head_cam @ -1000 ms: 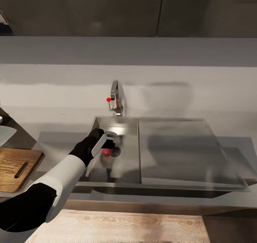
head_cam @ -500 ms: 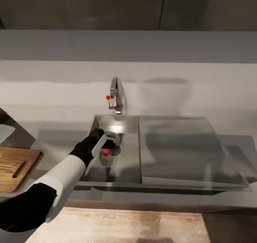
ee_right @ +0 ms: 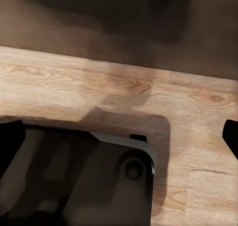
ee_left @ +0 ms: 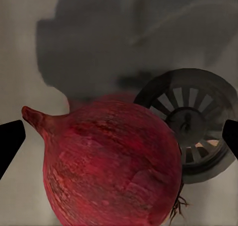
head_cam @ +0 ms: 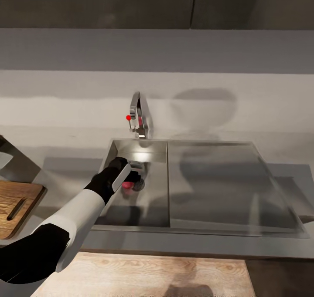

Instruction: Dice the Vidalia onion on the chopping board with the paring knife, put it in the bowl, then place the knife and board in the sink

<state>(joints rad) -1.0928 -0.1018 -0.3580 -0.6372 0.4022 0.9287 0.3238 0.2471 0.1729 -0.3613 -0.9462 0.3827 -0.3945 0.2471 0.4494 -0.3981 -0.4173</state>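
I have the left gripper (head_cam: 133, 175) down in the sink (head_cam: 244, 188), fingers spread wide either side of the onion (ee_left: 111, 164), not touching it. The onion rests on the basin floor beside the drain (ee_left: 191, 121). The right gripper's (ee_right: 119, 136) fingertips stand wide apart above wood flooring (ee_right: 74, 82).

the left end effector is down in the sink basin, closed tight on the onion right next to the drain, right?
Not quite. The left end effector is down in the sink basin by the drain, but it is open: the left wrist view shows its fingertips spread wide, well clear of the onion.
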